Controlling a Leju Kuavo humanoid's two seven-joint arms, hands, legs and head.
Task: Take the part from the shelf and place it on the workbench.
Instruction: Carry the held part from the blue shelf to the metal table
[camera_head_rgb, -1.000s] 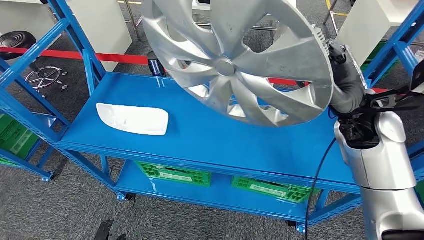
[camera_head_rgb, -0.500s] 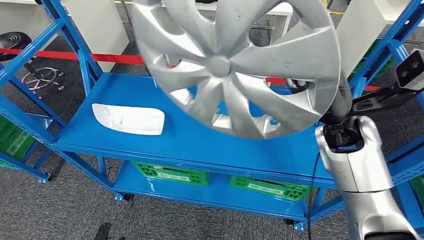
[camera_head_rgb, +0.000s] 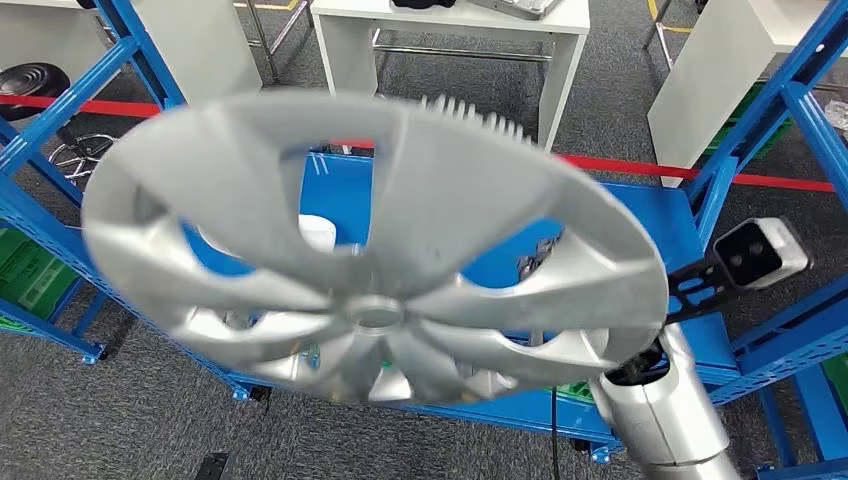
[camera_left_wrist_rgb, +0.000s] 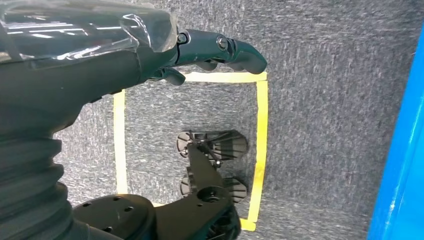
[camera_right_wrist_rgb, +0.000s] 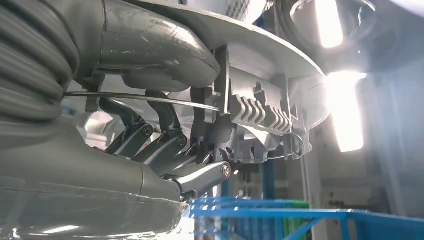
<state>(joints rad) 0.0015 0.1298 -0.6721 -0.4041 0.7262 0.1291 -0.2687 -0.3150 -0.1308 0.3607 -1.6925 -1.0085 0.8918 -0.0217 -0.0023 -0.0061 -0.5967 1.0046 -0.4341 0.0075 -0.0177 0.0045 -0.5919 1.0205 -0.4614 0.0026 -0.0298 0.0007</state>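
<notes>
My right hand (camera_right_wrist_rgb: 165, 145) grips the silver wheel cover (camera_head_rgb: 370, 250) at its rim — the dark fingers (camera_right_wrist_rgb: 150, 137) hook behind the ribbed edge. The cover is in the air, lying almost flat, above the blue shelf (camera_head_rgb: 640, 215), and it hides most of the shelf board from my head view. A white part (camera_head_rgb: 318, 232) shows on the shelf through one opening of the cover. My left hand (camera_left_wrist_rgb: 165, 50) hangs over the grey carpet (camera_left_wrist_rgb: 320, 100) — its fingers are stretched out and hold nothing.
</notes>
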